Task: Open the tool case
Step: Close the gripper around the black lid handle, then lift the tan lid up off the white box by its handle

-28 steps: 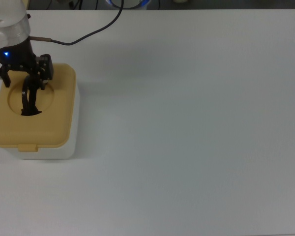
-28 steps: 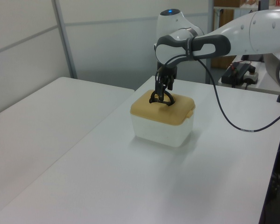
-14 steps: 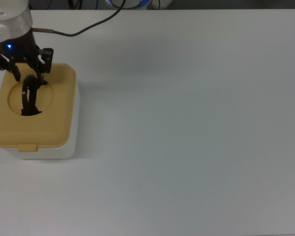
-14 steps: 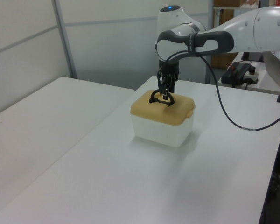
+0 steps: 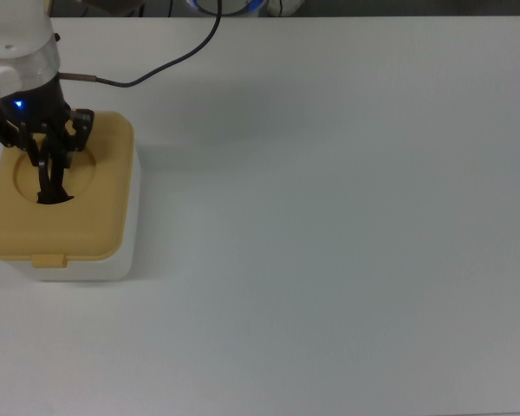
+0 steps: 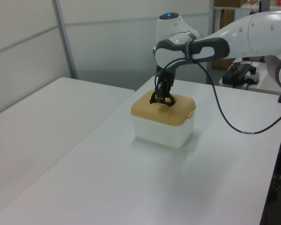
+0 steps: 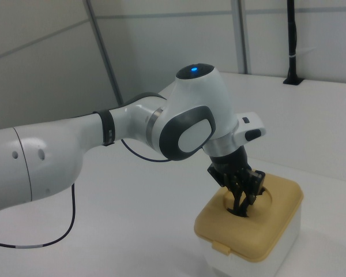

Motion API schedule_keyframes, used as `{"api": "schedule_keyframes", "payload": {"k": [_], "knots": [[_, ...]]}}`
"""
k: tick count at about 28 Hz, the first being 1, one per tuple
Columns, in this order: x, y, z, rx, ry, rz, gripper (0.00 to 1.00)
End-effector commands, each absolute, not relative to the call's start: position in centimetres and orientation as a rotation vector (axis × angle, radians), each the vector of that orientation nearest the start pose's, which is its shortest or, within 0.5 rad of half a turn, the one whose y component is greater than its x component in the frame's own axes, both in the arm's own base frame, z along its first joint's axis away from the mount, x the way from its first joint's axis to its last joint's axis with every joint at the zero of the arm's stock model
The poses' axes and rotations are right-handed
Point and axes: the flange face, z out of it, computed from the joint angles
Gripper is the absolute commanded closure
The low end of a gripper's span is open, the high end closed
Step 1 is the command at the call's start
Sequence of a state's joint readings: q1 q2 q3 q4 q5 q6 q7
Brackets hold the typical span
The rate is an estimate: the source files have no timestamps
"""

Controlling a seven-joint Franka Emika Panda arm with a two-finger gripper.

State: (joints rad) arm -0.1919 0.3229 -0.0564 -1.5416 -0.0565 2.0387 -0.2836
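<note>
The tool case [image 5: 91,230] is a white box with a tan-yellow lid, standing at the top view's left edge; it also shows in the left view [image 6: 161,124] and the right view [image 7: 274,228]. Its black handle [image 5: 47,184] stands upright in the lid's round recess. My gripper [image 5: 52,152] reaches down into the recess and is closing on the top of the handle [image 7: 241,208]. The lid lies flat on the box, its front tab [image 5: 48,258] down.
A black cable [image 5: 169,54] runs from the arm across the white table's far side. The table [image 5: 329,225] stretches wide to the top view's right of the case. A second white table [image 6: 42,112] stands at the left view's left, with wall panels behind.
The gripper was already over the handle with its fingers spread half a second ago. It is now drawing its fingers together on the upright handle. The case has not moved.
</note>
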Motion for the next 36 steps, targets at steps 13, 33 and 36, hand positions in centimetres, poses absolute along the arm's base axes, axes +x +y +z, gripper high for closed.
{"api": "schedule_keyframes", "payload": {"k": [13, 33, 36], "knots": [[65.3, -16.2, 49.2, -3.237, -0.122, -0.287, 1.0], [63.0, -9.0, 57.9, -3.164, -0.161, -0.453, 1.0], [62.9, -5.8, 57.6, -3.148, -0.16, -0.444, 1.0]]}}
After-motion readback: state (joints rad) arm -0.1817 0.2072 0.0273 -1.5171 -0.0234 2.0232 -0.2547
